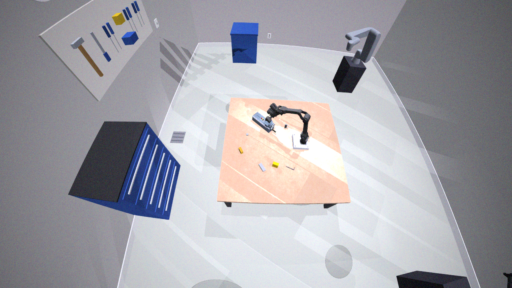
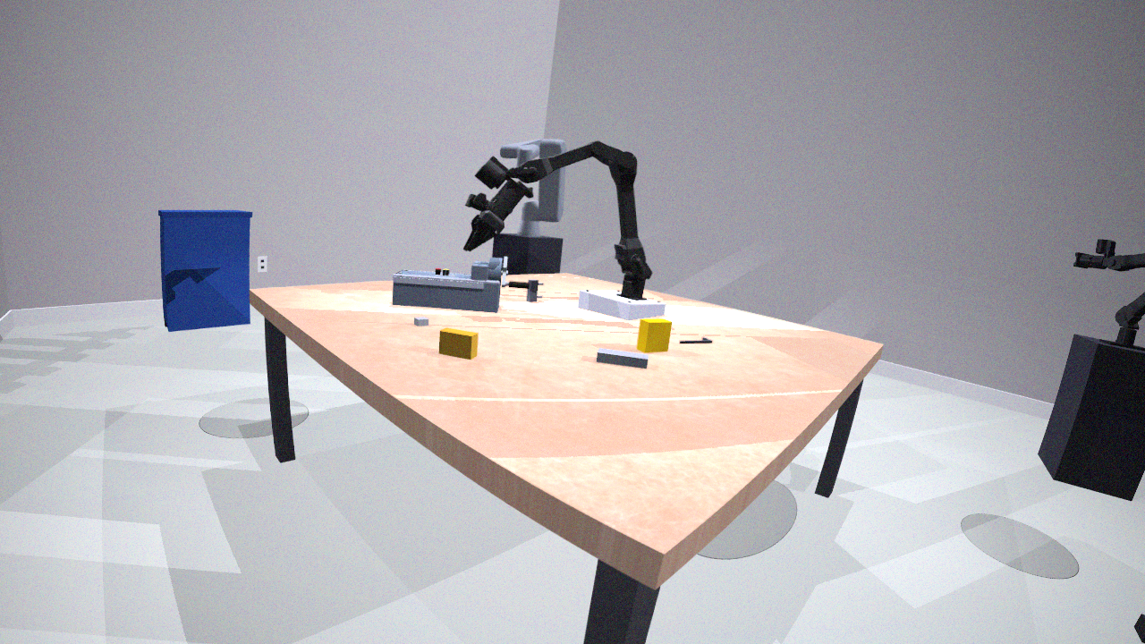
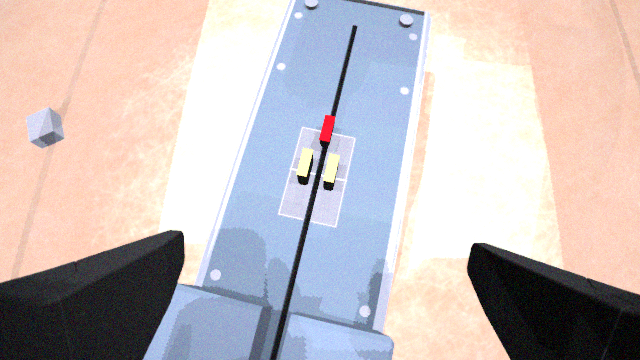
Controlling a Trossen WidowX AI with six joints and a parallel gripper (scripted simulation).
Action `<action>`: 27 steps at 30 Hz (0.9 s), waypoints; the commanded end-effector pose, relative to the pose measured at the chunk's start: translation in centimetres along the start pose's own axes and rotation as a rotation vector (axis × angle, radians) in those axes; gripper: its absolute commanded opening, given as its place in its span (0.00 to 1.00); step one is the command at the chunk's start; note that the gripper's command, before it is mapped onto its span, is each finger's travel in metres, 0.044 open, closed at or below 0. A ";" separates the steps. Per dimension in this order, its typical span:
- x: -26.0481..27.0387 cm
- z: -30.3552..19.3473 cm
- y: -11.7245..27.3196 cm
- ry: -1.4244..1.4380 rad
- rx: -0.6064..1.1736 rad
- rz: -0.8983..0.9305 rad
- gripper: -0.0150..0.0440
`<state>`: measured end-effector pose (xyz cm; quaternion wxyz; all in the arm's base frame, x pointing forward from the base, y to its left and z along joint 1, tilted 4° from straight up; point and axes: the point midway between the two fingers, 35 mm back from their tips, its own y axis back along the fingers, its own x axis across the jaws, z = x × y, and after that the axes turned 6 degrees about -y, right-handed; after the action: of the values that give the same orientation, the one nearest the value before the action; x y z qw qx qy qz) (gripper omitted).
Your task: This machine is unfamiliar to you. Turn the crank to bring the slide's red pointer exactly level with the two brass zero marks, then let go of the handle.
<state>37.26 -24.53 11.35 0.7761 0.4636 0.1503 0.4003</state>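
Note:
The blue-grey machine (image 1: 258, 118) (image 2: 444, 294) (image 3: 360, 100) lies on the table. In the wrist view its red pointer (image 3: 327, 129) sits on the black slot, past the two brass marks, on the side away from the crank end. It is not level with the left brass mark (image 3: 305, 163) or the right brass mark (image 3: 331, 168). The crank's black handle (image 1: 273, 130) (image 2: 519, 283) sticks out at the machine's near end and is outside the wrist view. My gripper (image 1: 269, 119) (image 2: 469, 247) (image 3: 331, 252) is open and empty above the machine, not touching the handle.
On the table (image 1: 250, 186) (image 2: 560, 432) are a small grey cube (image 1: 247, 134) (image 2: 420, 322) (image 3: 45, 127), a dark block (image 1: 285, 126) (image 2: 532, 291) near the handle, two yellow blocks, a grey bar (image 1: 262, 167) (image 2: 622, 358) and a thin dark tool (image 1: 290, 167) (image 2: 695, 342).

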 end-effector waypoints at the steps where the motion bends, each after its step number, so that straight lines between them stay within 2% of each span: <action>1: 0.1 0.4 0.2 0.006 -0.017 0.007 1.00; 13: 0.1 0.5 0.3 0.006 -0.017 0.007 1.00; 22: 0.8 3.1 4.2 0.001 -0.014 0.003 1.00; 27: 1.8 2.0 4.9 -0.008 -0.024 -0.021 1.00</action>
<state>37.41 -24.42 16.58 0.7841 0.4547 0.1457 0.3965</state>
